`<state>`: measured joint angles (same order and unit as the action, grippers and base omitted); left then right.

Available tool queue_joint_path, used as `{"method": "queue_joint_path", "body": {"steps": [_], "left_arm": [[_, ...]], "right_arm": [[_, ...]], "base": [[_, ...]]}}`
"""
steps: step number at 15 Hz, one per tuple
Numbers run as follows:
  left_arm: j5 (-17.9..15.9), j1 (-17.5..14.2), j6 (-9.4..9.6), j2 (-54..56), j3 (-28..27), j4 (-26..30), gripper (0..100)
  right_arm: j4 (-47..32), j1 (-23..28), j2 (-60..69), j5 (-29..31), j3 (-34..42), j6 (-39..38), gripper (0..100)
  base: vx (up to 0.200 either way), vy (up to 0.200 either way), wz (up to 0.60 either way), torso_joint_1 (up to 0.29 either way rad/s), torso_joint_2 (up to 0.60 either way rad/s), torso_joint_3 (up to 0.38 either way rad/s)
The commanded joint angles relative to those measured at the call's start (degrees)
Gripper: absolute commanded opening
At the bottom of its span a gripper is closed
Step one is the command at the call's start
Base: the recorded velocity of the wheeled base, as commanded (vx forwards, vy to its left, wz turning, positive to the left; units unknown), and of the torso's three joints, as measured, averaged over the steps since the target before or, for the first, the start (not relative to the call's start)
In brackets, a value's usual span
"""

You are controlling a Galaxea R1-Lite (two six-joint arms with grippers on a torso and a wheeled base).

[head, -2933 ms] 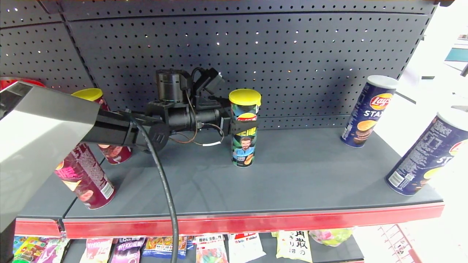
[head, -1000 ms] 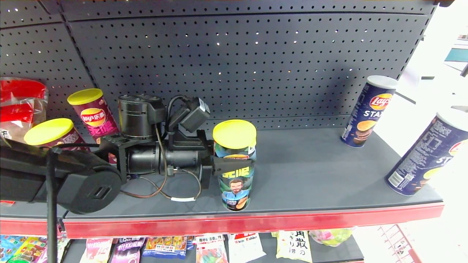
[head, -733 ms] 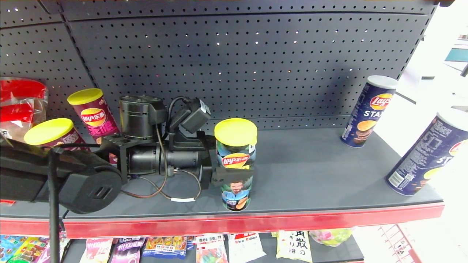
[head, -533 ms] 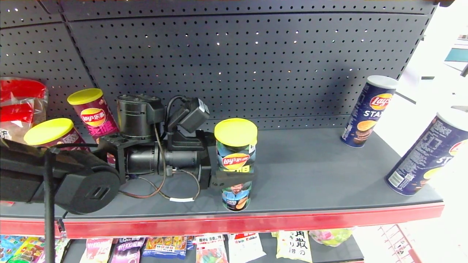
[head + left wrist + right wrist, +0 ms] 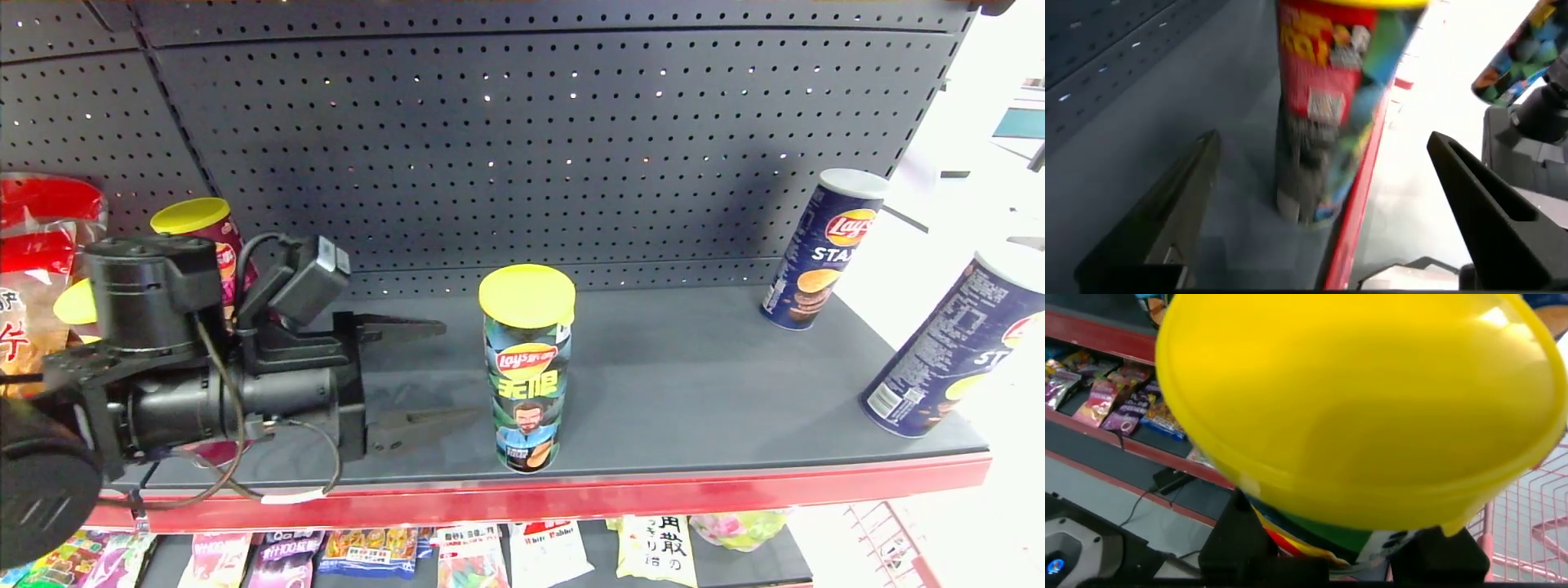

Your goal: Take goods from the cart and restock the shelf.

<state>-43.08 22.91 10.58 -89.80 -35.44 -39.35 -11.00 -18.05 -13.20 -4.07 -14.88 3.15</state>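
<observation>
A chip can (image 5: 526,367) with a yellow lid and green-blue label stands upright near the front edge of the grey shelf (image 5: 694,392). My left gripper (image 5: 459,371) is open, just to the left of the can and apart from it. In the left wrist view the same can (image 5: 1323,122) stands ahead, between the spread fingers (image 5: 1176,212). My right gripper (image 5: 1335,554) is shut on another yellow-lidded chip can (image 5: 1364,408), held off the shelf. That held can (image 5: 1517,55) also appears at the edge of the left wrist view.
Maroon yellow-lidded cans (image 5: 196,216) and a red bag (image 5: 33,204) stand at the shelf's left. Two blue cans (image 5: 820,245) (image 5: 955,343) stand at the right. A pegboard wall (image 5: 531,147) backs the shelf. Snack bags (image 5: 490,555) lie on the lower shelf.
My left gripper brought the can forward to the shelf's front, slid down it, then drew back to the left. The can stays upright.
</observation>
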Motion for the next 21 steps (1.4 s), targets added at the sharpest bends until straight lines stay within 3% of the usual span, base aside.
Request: {"method": "queue_joint_path", "body": {"steps": [1, 3, 6, 9, 14, 21], "left_arm": [[0.54, -1.29, -0.74, 11.40, 8.37, 0.06, 100], [0.98, -1.37, -1.09, 16.58, 13.99, 0.06, 100], [2.83, -1.37, -1.09, 22.12, 18.83, 0.15, 100], [4.23, -1.37, -1.18, 23.70, 19.09, 0.24, 100], [6.08, -1.29, -1.18, 23.88, 18.91, 0.15, 100], [7.05, -1.29, -1.18, 24.23, 18.91, 0.15, 100]], "right_arm": [[3.09, -0.75, -19.67, -1.47, -11.48, 0.11, 0], [9.33, -0.84, -33.73, -2.34, -18.95, 0.11, 0], [14.69, -0.84, -51.22, -9.55, -29.94, 0.90, 0], [16.62, -1.72, -64.05, -10.78, -40.05, 5.20, 0], [16.97, -4.62, -81.72, -10.87, -55.78, 5.38, 0], [27.08, -8.49, -94.29, -12.72, -62.90, 5.38, 0]], "base": [[0.000, 0.000, 0.00, 0.000, 0.00, 0.000], [0.000, 0.000, 0.00, 0.000, 0.00, 0.000], [0.000, 0.000, 0.00, 0.000, 0.00, 0.000], [0.000, 0.000, 0.00, 0.000, 0.00, 0.000], [0.000, 0.000, 0.00, 0.000, 0.00, 0.000], [0.000, 0.000, 0.00, 0.000, 0.00, 0.000]]}}
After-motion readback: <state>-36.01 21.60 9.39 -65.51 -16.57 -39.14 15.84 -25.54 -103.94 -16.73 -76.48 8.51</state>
